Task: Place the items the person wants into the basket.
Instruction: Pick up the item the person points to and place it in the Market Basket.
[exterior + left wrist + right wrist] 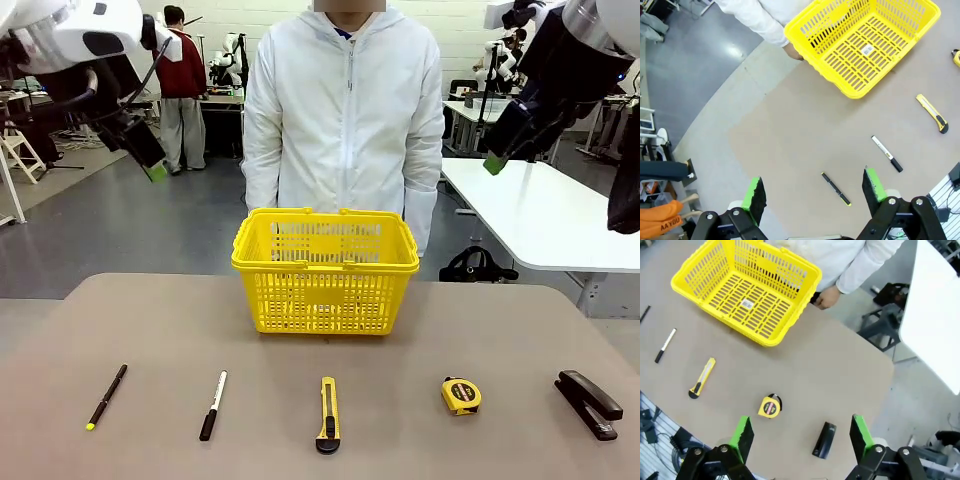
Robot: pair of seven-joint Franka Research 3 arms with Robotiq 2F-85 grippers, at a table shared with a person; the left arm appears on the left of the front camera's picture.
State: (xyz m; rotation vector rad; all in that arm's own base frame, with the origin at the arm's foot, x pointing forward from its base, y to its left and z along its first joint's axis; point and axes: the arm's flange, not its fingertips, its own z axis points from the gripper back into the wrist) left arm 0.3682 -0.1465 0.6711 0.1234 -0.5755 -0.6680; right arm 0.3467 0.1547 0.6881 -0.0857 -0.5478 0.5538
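One yellow basket [325, 300] is sitting far-centre on the tabletop [150, 320], in front of one person [345, 120]. Five tools are lying in a near row, left to right: one pen [106, 397], one marker [213, 405], one utility knife [328, 412], one tape measure [460, 396] and one stapler [588, 403]. The left claw [813, 185] and the right claw [800, 426] are hovering high, both with fingers apart.

You get bright, even overhead light in all three views, and the basket [325, 290] casts only a faint, soft shadow on the table [150, 330]. Note one white glare patch on the grey floor [734, 51] in the left wrist view. In both wrist views the wide-angle lens bends the table edge into a curve, while the tabletop itself is sharp.
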